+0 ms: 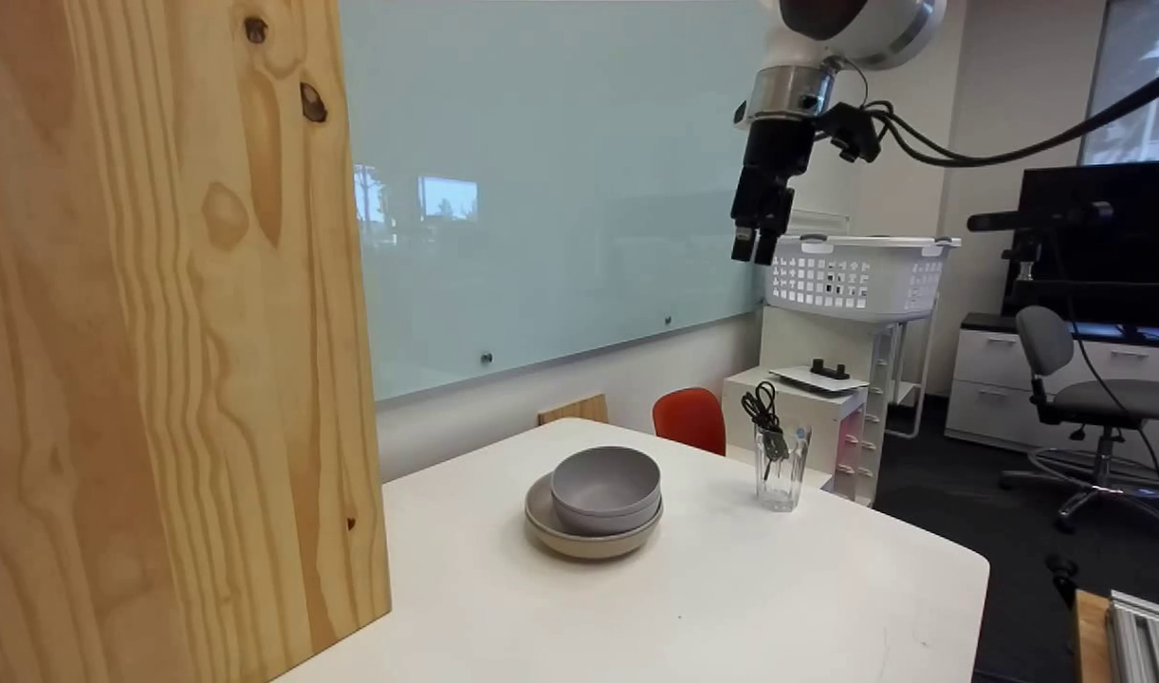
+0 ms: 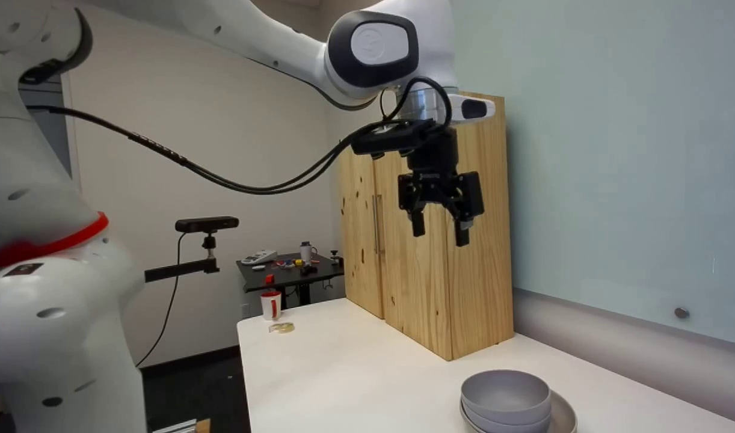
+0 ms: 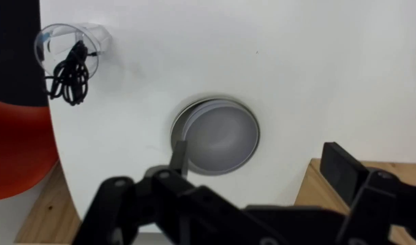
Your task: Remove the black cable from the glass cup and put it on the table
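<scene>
Gripper (image 2: 441,230) is seen R of ctr, upper half, in an exterior view, held in the air well above the table (image 2: 319,367). Pincer judged released: fingers (image 2: 462,236) set wide apart; same gap recorded in wrist view, btwn lower ctr and lower R.

Blk cable (image 1: 772,436) is found R of ctr in an exterior view: bundled, lower part inside glass cup (image 1: 779,495), coiled loops stuck up above the rim. Cup noted upright on table, near the edge; in wrist view both are seen upper L.

Gray bowls (image 1: 606,489) are nested, set in shallow dish (image 1: 589,547), approx. ctr of wrist view, well apart from cup.

Red chair (image 3: 17,146) is cut off by L edge of wrist view. Wooden cabinet (image 2: 479,288) is seen behind gripper in an exterior view; white/red mug (image 2: 271,307) noted on table there, L of ctr.
</scene>
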Action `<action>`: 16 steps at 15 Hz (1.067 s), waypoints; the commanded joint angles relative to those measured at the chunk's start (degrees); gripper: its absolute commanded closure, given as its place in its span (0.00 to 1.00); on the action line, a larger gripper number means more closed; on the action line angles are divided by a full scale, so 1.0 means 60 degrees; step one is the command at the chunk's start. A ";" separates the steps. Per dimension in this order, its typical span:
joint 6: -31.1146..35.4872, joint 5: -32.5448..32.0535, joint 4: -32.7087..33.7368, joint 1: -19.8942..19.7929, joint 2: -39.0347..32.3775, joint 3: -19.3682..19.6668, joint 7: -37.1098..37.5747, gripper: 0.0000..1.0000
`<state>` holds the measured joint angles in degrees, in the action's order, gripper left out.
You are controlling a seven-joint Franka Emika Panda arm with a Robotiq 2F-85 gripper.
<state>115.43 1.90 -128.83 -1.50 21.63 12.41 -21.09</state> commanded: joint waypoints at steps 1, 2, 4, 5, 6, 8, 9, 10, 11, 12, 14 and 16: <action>0.1504 0.0012 -0.0048 -0.0496 -0.0421 -0.0162 0.1245 0.00; 0.1966 -0.0062 -0.0074 -0.0636 -0.0554 -0.0171 0.1628 0.00; 0.2733 -0.0235 -0.0151 -0.0937 -0.0778 -0.0189 0.2369 0.00; 0.2960 -0.0267 -0.0114 -0.1098 -0.0945 -0.0151 0.2711 0.00; 0.3304 -0.0322 -0.0115 -0.1269 -0.1107 -0.0119 0.3030 0.00; 0.3896 -0.0477 -0.0138 -0.1634 -0.1423 -0.0070 0.3716 0.00; 0.4155 -0.0626 -0.0182 -0.1827 -0.1529 -0.0070 0.4114 0.00; 0.4411 -0.0747 -0.0209 -0.2009 -0.1647 -0.0058 0.4503 0.00; 0.4685 -0.0978 -0.0283 -0.2203 -0.1722 -0.0085 0.4994 0.00; 0.4988 -0.1245 -0.0429 -0.2385 -0.1733 -0.0128 0.5519 0.00; 0.5458 -0.1971 -0.0690 -0.2743 -0.1809 -0.0265 0.6831 0.00; 0.5565 -0.2880 -0.0935 -0.3099 -0.1939 -0.0392 0.8237 0.00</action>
<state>146.45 -9.05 -131.19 -16.91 10.80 11.92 17.09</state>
